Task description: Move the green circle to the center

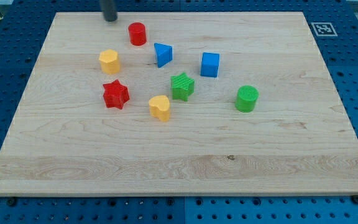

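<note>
The green circle (247,98) stands on the wooden board (185,162), right of the middle. My tip (110,18) is near the view's top edge, left of centre, just up and left of the red cylinder (137,33) and far from the green circle. A green star (182,86) lies left of the green circle, near the board's middle.
A blue triangle (163,54) and a blue cube (210,64) lie above the green star. A yellow hexagon (109,61), a red star (115,94) and a yellow heart (160,107) lie at the left. A marker tag (322,28) is at the top right.
</note>
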